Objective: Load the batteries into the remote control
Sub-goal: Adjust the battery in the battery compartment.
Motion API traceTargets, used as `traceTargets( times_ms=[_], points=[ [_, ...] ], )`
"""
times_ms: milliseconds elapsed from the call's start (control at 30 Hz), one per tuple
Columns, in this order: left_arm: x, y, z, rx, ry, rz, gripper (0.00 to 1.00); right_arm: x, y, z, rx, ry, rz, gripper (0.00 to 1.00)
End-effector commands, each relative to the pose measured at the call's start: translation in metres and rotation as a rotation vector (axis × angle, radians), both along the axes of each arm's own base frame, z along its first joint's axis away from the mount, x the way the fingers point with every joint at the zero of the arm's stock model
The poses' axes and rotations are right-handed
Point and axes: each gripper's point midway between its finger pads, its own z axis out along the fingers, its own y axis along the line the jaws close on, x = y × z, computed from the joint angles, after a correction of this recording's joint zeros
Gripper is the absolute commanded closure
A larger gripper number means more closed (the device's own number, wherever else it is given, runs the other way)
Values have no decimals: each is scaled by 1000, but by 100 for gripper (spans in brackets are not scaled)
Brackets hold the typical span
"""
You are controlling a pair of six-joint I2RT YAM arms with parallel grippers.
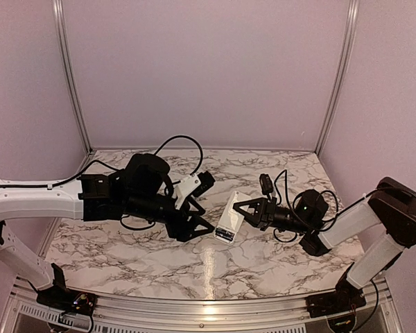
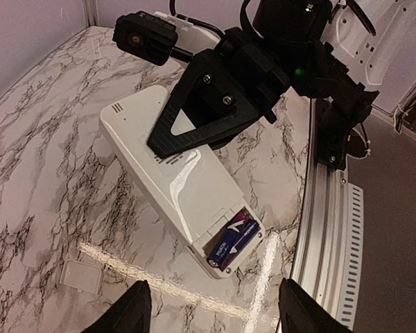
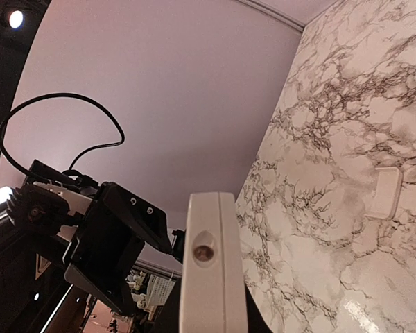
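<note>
The white remote control (image 2: 187,173) is held back-up above the marble table, its battery compartment uncovered at the end nearest my left wrist camera. Two dark purple-blue batteries (image 2: 232,239) lie side by side inside it. My left gripper (image 2: 213,290) is open just short of that end, nothing between its fingers (image 2: 128,312). From the far side, my right gripper (image 1: 241,210) is shut on the remote control (image 1: 229,216), one black finger (image 2: 208,114) lying across its back. The right wrist view shows the remote control's (image 3: 208,277) other end face.
A small white cover plate (image 2: 80,275) lies flat on the table to the left of the remote; the cover plate (image 3: 386,191) also shows in the right wrist view. The table's metal front rail (image 2: 326,229) runs close to the remote's open end. Cables trail behind both arms.
</note>
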Motion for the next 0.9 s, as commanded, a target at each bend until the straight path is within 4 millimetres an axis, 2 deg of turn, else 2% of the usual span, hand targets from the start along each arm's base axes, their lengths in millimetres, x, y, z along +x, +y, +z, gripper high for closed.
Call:
traceTargets(
  times_ms=[0, 300, 567, 867],
  points=[
    [6, -16, 10, -112, 112, 13, 31, -1, -3, 34, 85, -106, -5, 100],
    [14, -29, -11, -60, 183, 47, 25, -3, -1, 39, 94, -122, 4, 100],
    [14, -42, -28, -20, 241, 31, 34, -3, 0, 40, 95, -128, 5, 100],
    [11, -46, -39, 7, 263, 7, 39, -3, 1, 39, 94, -128, 7, 100]
  ],
)
